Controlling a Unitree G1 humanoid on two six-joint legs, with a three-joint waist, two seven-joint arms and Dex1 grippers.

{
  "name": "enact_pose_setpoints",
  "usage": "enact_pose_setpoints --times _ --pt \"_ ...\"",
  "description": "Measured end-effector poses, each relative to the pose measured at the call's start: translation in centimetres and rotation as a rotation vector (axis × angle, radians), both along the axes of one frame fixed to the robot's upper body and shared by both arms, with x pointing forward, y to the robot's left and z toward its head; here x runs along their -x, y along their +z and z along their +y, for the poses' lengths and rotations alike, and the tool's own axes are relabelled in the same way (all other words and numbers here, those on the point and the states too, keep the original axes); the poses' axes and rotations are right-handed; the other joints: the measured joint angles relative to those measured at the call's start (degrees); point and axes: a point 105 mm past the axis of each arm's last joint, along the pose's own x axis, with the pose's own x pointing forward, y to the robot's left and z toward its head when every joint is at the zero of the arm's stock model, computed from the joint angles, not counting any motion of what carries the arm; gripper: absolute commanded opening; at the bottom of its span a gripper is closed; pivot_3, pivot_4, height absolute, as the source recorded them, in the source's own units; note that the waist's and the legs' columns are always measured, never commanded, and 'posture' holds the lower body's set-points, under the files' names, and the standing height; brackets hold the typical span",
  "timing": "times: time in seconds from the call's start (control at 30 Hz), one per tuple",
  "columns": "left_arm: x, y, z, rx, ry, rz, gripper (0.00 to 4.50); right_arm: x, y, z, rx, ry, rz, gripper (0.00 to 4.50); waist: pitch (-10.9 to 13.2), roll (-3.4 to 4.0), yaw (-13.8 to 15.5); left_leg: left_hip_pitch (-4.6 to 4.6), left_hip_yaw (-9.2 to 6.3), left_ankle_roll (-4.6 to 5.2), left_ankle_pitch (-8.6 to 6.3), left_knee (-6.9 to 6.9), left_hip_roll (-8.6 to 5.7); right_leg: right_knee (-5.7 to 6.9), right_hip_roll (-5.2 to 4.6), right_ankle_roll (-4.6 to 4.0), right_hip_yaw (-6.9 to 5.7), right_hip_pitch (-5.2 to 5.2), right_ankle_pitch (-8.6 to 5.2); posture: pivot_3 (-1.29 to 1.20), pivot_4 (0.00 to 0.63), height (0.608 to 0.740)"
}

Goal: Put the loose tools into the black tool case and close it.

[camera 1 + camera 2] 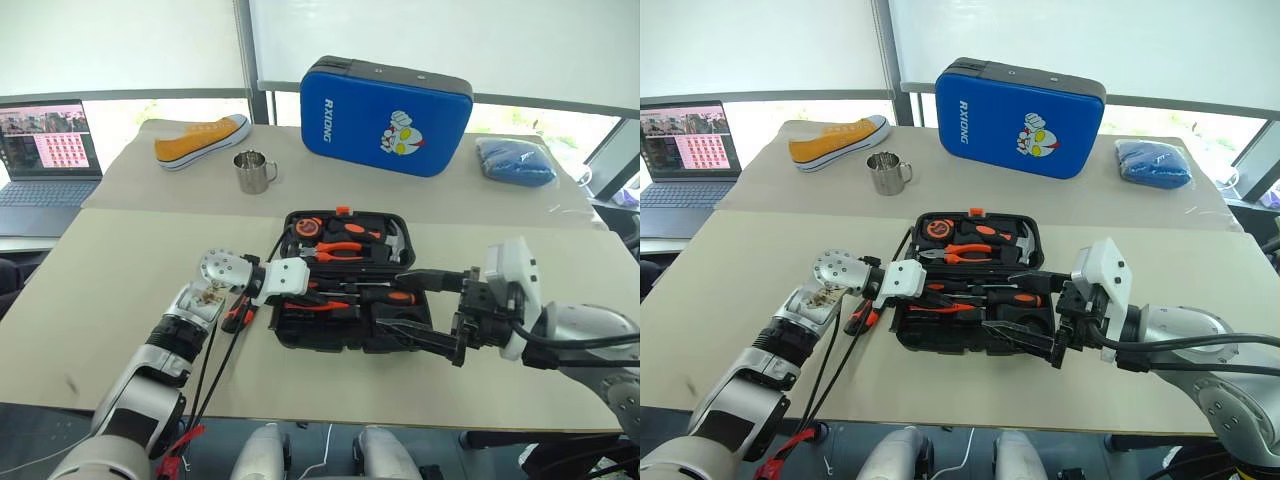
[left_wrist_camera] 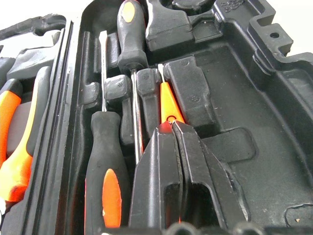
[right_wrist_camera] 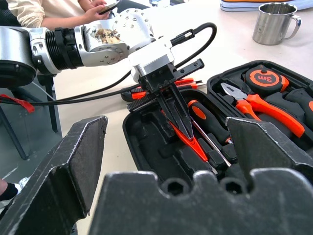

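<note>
On the near edge of the counter (image 1: 120, 330) lies the black tool case (image 1: 345, 335), lid thrown back so its moulded slots face up for loading. Over its near tray the left claw (image 3: 178, 125) is pinched tight on the slim orange tester screwdriver (image 2: 168, 105), tipped down along a narrow slot, I'd guess so the tool drops in lengthwise beside the two orange-and-black-handled screwdrivers (image 2: 115, 161) already seated there. Opposite it, the right claw (image 1: 425, 310) hangs spread wide and empty above the case's right end, probably waiting its turn. Just left of the case an orange-and-black tool (image 1: 237, 318) lies on the counter, likely still to be packed. Further in, the lid half holds pliers (image 1: 345, 252) and a tape measure (image 1: 307, 227). Far back stand a steel mug (image 1: 255, 171), a yellow shoe (image 1: 200, 141) and the blue zip case (image 1: 385, 115).
</note>
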Motion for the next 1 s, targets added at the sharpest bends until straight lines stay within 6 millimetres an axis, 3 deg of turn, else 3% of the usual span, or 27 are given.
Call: enact_pose_setpoints --times 0.07,0.17,0.3,0.4,0.47,0.6,0.67,0.73,0.87,1.0 --pt "0.4 0.4 1.7 -0.013 0.050 0.024 0.80 -0.2 0.1 0.1 0.001 0.014 -0.001 4.50 0.01 0.00 -0.83 -0.01 0.01 0.00 0.00 -0.10 0.07 0.03 0.03 -0.07 0.04 -0.08 -0.03 0.00 0.150 0.739" --pt "1.3 1.6 5.4 0.001 0.187 0.122 1.91 -0.6 -0.1 0.3 0.008 0.039 0.007 4.50 0.12 -0.08 -1.49 -0.06 0.01 0.00 0.00 -0.27 0.12 0.07 0.07 -0.15 0.07 -0.30 -0.07 0.00 0.150 0.739" --pt "2.5 7.5 9.7 0.120 0.390 0.159 3.45 -1.1 -0.3 0.9 0.003 0.099 0.019 4.50 0.44 -0.36 -1.65 -0.79 -0.02 -0.04 0.04 -0.23 0.13 0.20 0.03 -0.16 0.02 -1.11 -0.06 0.00 0.150 0.739" --pt "4.6 10.8 14.9 0.129 0.613 0.148 4.49 -1.5 -0.6 1.4 0.004 0.157 0.019 4.50 0.48 -0.32 -1.99 -0.85 0.10 0.04 -0.03 -0.32 0.06 0.11 -0.16 -0.10 0.05 -1.22 -0.09 0.00 0.150 0.739" --pt "5.6 10.8 16.9 0.125 0.710 0.166 4.49 -1.8 -0.8 1.5 0.007 0.173 0.025 4.50 0.51 -0.31 -1.93 -0.86 0.10 0.04 -0.03 -0.36 0.00 0.11 -0.23 -0.06 0.04 -1.27 -0.12 0.00 0.150 0.739" --pt "8.1 7.9 19.7 0.034 0.829 0.285 4.49 -2.1 -0.9 1.9 0.007 0.212 0.014 4.50 0.61 -0.39 -1.12 -1.00 0.12 0.02 -0.02 -0.38 0.01 0.12 -0.24 -0.09 0.02 -1.43 -0.11 0.00 0.150 0.739" --pt "8.5 7.4 20.3 -0.010 0.875 0.307 4.49 -2.2 -0.9 1.8 0.011 0.220 0.008 4.50 0.71 -0.56 -0.28 -1.00 0.11 -0.04 0.02 -0.38 0.01 0.13 -0.24 -0.13 -0.03 -1.46 -0.09 0.00 0.150 0.739" --pt "7.9 8.1 19.8 -0.036 0.911 0.306 4.49 -2.2 -0.9 1.9 0.010 0.227 0.008 4.50 0.81 -0.76 0.45 -1.01 0.04 -0.11 0.06 -0.37 0.01 0.13 -0.23 -0.15 -0.11 -1.45 -0.07 0.00 0.150 0.739" --pt "5.6 11.3 15.4 -0.037 0.916 0.260 4.49 -2.1 -1.0 2.4 0.002 0.245 0.007 4.50 0.78 -0.84 1.20 -1.00 0.06 -0.12 0.07 -0.33 -0.10 0.09 -0.23 -0.06 -0.10 -1.32 -0.03 0.00 0.150 0.739" --pt "4.1 10.1 13.7 -0.116 1.059 0.389 4.49 -1.7 -1.3 2.1 0.019 0.229 0.002 4.50 0.79 -0.81 0.23 -1.14 0.11 -0.10 0.06 -0.36 -0.17 0.25 -0.06 -0.08 0.06 -1.61 -0.02 0.00 0.150 0.739"
